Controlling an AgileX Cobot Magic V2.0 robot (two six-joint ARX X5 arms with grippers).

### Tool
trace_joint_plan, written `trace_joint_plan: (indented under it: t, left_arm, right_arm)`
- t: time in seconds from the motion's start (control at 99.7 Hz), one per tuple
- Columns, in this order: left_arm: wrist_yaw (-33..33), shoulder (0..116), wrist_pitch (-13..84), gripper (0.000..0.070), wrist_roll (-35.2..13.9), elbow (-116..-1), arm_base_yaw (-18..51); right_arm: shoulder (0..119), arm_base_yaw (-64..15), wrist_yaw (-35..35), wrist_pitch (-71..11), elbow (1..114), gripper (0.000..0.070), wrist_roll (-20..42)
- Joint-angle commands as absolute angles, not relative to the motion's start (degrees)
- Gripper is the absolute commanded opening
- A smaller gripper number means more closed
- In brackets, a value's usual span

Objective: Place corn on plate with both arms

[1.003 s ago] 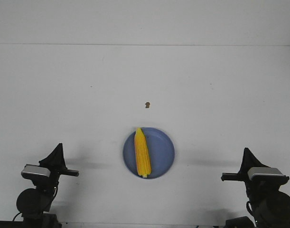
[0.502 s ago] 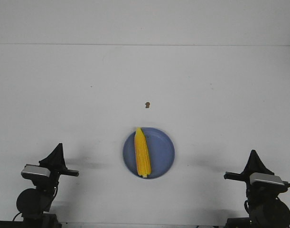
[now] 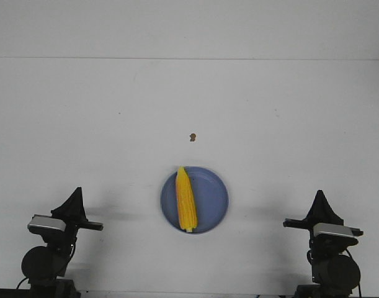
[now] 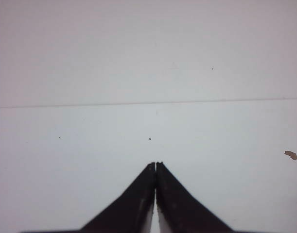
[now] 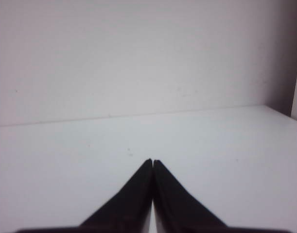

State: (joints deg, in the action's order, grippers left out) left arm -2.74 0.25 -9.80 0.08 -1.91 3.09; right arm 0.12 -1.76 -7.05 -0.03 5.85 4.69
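Observation:
The yellow corn lies lengthwise on the left half of the blue plate, tip pointing away from me. My left gripper is shut and empty at the near left of the table, well left of the plate. My right gripper is shut and empty at the near right, well right of the plate. In the left wrist view the gripper has its tips together over bare table. In the right wrist view the gripper is likewise closed over bare table. Neither wrist view shows corn or plate.
A small brown speck lies on the white table beyond the plate; it also shows in the left wrist view. The table's far edge meets a white wall.
The right arm has shifted: it dipped lower and then moved left and slightly up to its present spot. The left arm, corn and plate have not moved.

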Motion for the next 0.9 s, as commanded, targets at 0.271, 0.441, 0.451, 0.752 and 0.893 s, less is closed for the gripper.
trace_joint_plan:
  t: [0.271,0.441,0.451,0.752,0.893]
  left_arm:
    - [-2.5,0.2,-10.4,0.0015,-0.3,-0.8,3.0]
    - [-2.5,0.2,-10.4,0.0015,-0.3,-0.8,3.0]
    - [-2.5,0.2,-10.4,0.0015,-0.3,-0.8,3.0]
    - [-2.5,0.2,-10.4,0.0015,-0.3,-0.8,3.0]
    - [-2.5,0.2,-10.4,0.0015,-0.3,-0.8,3.0]
  right_arm:
    - [0.1,-1.7,-6.9,6.2,0.7,0.0000,5.1]
    - [0.1,-1.7,-6.9,7.0,0.7,0.0000,5.1]
    - [0.1,-1.7,-6.9,7.0,0.7,0.0000,5.1]
    - [0.1,-1.7,-6.9,7.0,0.7,0.0000,5.1]
    - [0.1,-1.7,-6.9,7.0,0.7,0.0000,5.1]
